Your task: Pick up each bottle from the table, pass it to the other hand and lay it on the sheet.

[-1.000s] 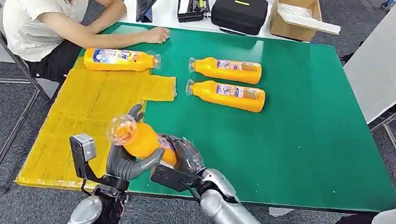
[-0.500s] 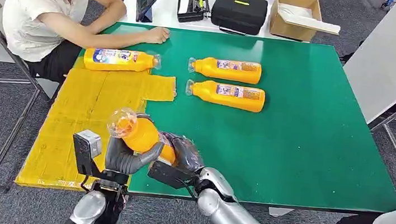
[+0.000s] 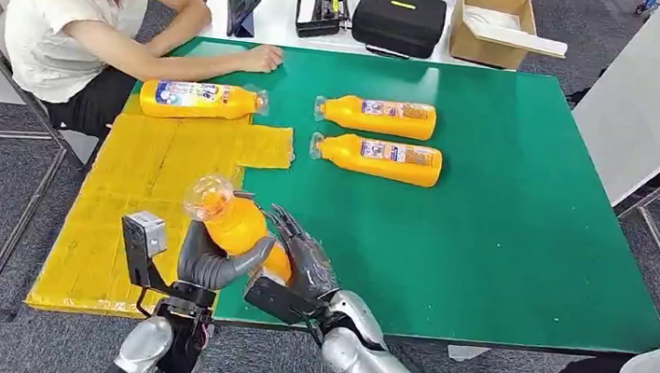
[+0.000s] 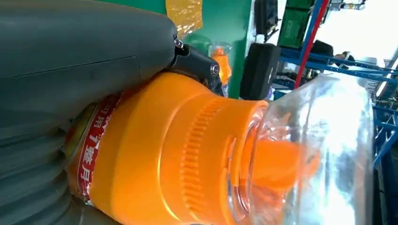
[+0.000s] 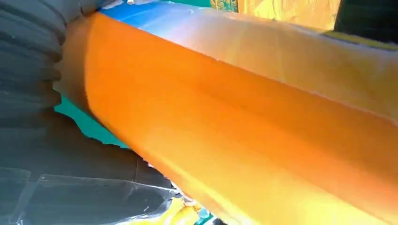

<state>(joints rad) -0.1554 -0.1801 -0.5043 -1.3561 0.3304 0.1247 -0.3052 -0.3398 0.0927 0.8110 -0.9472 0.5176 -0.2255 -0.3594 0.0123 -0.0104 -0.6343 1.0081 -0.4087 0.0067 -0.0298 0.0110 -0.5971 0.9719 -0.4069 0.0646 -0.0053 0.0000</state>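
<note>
- Bottle [image 3: 237,228] mid-handoff above counter [image 3: 509,226] near edge, beside sheet [image 3: 148,185].
- Left hand [image 3: 210,262] wraps the bottle's body, holding it.
- Right hand [image 3: 294,262]: fingers spread, apparently releasing.
- Risk: slick bottle slips, drops off the edge if left grip is loose.

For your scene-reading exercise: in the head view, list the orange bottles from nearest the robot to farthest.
Held bottle in the left hand → front-right table bottle → back-right and left table bottles, about equally far.
</note>
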